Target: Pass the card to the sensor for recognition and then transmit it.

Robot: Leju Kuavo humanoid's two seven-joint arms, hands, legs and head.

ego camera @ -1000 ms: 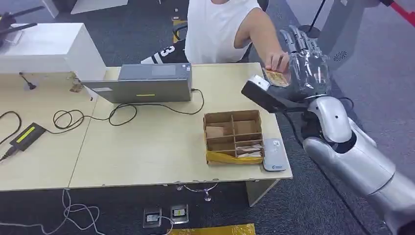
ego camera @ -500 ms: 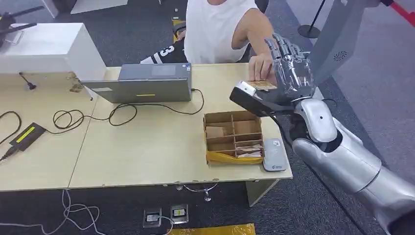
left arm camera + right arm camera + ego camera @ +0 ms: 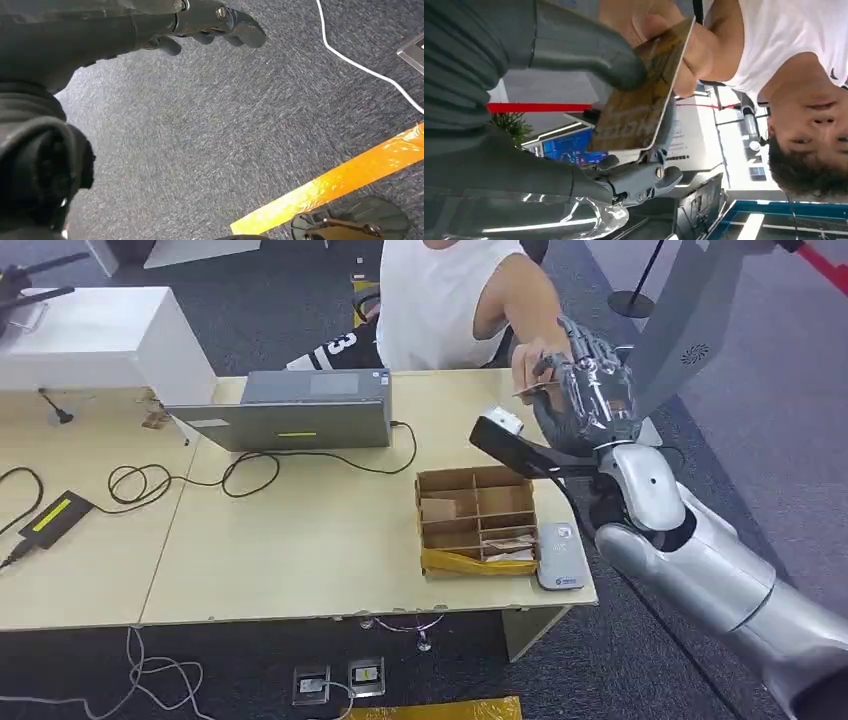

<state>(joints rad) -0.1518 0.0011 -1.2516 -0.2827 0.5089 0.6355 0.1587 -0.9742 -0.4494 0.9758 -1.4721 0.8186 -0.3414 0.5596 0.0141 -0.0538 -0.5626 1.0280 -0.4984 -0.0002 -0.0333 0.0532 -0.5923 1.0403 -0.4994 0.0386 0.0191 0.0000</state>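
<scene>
My right hand (image 3: pixel 587 400) is raised above the table's far right corner and pinches a brown-gold card (image 3: pixel 535 390) between thumb and fingers. In the right wrist view the card (image 3: pixel 644 105) lies under my grey thumb (image 3: pixel 589 52), and a person's hand (image 3: pixel 674 45) grips its far end. That person's hand (image 3: pixel 537 355) reaches in from behind the table. The grey card sensor (image 3: pixel 558 556) lies flat near the table's front right edge, well below my hand. My left hand (image 3: pixel 200 20) hangs over the carpet with loosely spread fingers and nothing in it.
A divided cardboard box (image 3: pixel 475 515) with cards sits beside the sensor. A grey laptop (image 3: pixel 300 410), a white box (image 3: pixel 100 335), black cables (image 3: pixel 250 465) and a small black device (image 3: pixel 55 512) lie to the left. Orange tape (image 3: pixel 340 180) crosses the floor.
My right hand has moved left and slightly lower with the card, which now shows edge-on. The person's hand has stayed on the card throughout.
</scene>
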